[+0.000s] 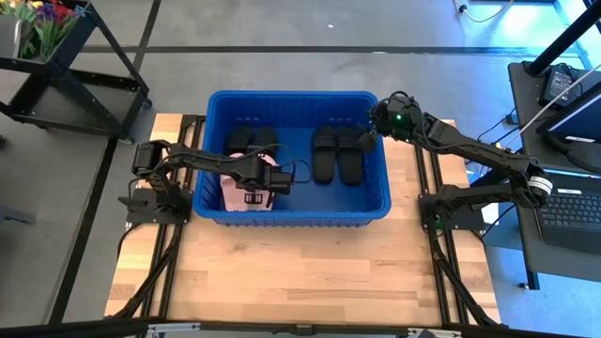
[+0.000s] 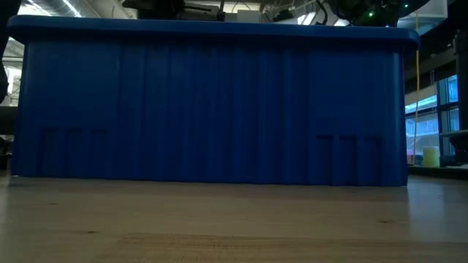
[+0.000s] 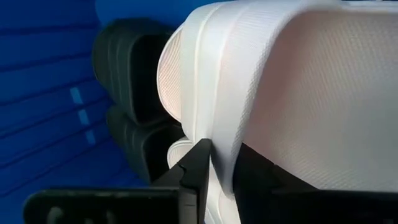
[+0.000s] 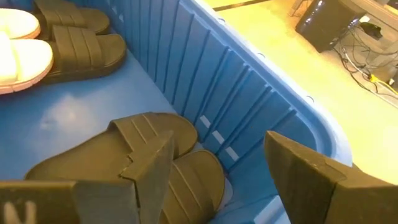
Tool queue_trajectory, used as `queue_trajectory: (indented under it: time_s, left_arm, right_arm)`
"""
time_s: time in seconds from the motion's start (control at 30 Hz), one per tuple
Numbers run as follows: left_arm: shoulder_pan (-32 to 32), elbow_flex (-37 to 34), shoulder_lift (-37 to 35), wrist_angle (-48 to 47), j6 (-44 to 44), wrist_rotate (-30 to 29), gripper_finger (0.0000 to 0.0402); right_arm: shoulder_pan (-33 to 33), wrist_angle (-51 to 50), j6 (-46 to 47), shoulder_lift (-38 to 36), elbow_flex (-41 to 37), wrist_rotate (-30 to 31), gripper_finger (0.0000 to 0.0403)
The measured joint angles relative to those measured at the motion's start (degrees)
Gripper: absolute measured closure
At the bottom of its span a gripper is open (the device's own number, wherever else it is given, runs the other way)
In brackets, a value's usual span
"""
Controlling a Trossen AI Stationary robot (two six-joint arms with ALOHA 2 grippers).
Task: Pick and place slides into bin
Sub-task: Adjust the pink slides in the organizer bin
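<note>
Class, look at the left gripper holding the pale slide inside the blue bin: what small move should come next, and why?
Probably finish opening the left gripper and lift clear. Its fingers straddle the pale slide's edge, and the slide already sits low inside the bin beside the black slides, so it looks ready to release.

A light wooden table [image 1: 282, 272] stands on grey flooring; a black cart [image 1: 70, 70] with colourful flowers [image 1: 42, 19], and a laptop [image 1: 573, 211] nearby.
</note>
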Motion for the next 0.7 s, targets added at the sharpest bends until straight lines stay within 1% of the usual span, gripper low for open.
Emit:
queue_trajectory:
  time_s: [0.2, 0.4, 0.53, 0.7]
  left_arm:
    - [0.0, 0.0, 0.0, 0.0, -0.1, 0.5, 0.0322]
    - [0.9, 0.0, 0.0, -1.4, -2.4, 4.4, 0.0275]
    - [1.3, 0.0, 0.0, -4.5, -3.2, 5.4, 0.0244]
    - [1.3, 0.4, -0.2, -5.2, -2.7, 5.8, 0.0222]
  right_arm:
    - [0.0, 0.0, 0.2, 0.0, 0.0, 0.0, 0.0152]
    - [0.0, 0.0, 0.3, 0.0, 0.0, 0.0, 0.0152]
    - [0.0, 0.0, 0.3, 0.0, 0.0, 0.0, 0.0152]
    - [0.0, 0.0, 0.3, 0.0, 0.0, 0.0, 0.0152]
